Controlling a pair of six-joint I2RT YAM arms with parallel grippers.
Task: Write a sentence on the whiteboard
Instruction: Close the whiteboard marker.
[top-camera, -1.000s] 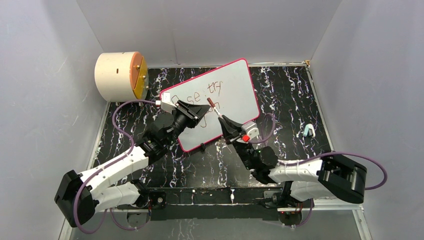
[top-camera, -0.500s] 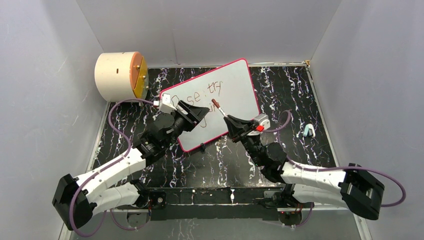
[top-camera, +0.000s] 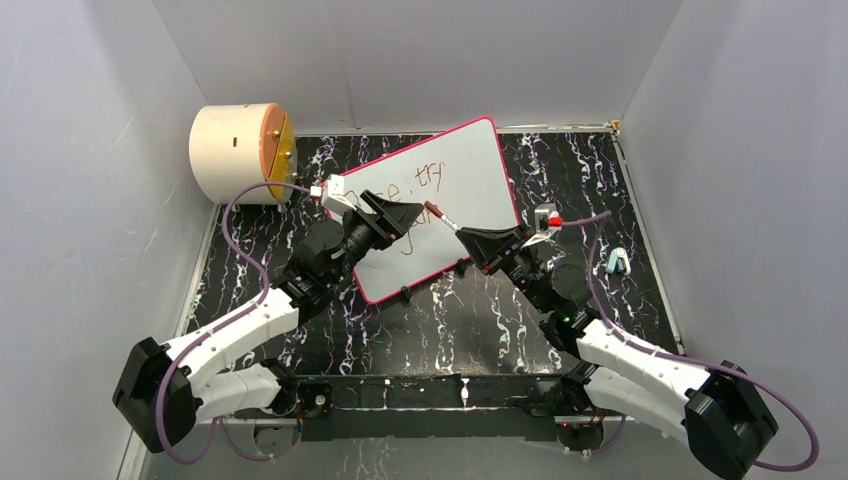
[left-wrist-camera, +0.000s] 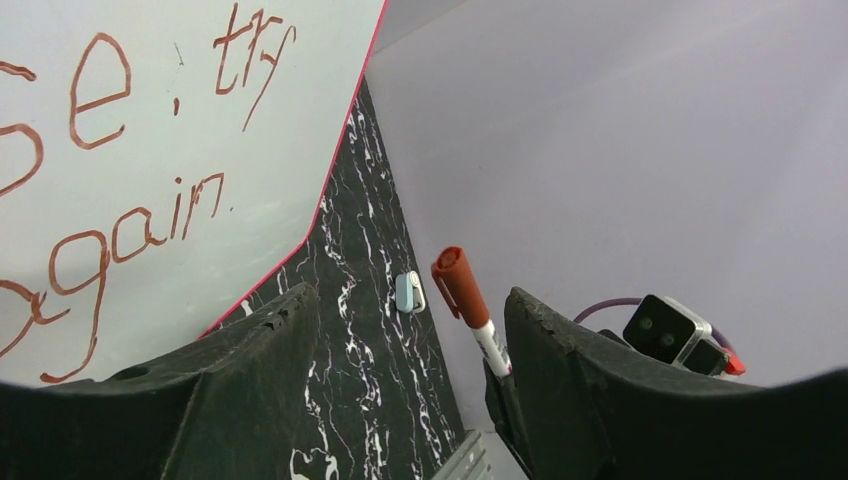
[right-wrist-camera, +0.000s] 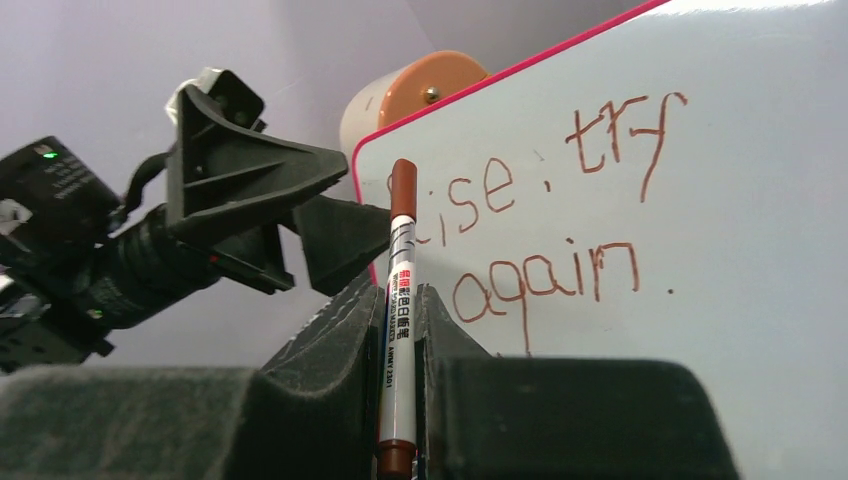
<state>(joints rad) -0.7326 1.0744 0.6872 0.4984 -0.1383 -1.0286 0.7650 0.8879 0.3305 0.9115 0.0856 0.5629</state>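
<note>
One marker (top-camera: 440, 213) above whiteboard (top-camera: 482, 160), mid-board

Top view: fixed high behind both bases, facing down over whole table (top-camera: 570, 170). Left wrist: close behind left gripper (left-wrist-camera: 410, 295), looking out between spread jaws. Right wrist: likewise behind right gripper (right-wrist-camera: 400, 292), jaws pinching marker (right-wrist-camera: 401, 240). All three share whiteboard (top-camera: 475, 165) and sentence (top-camera: 430, 178).

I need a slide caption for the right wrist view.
Right pincer grips a brown marker before the whiteboard bearing the sentence.

cylinder (top-camera: 235, 152) near whiteboard (top-camera: 470, 170) left corner, tabletop (top-camera: 580, 180) room right
</note>
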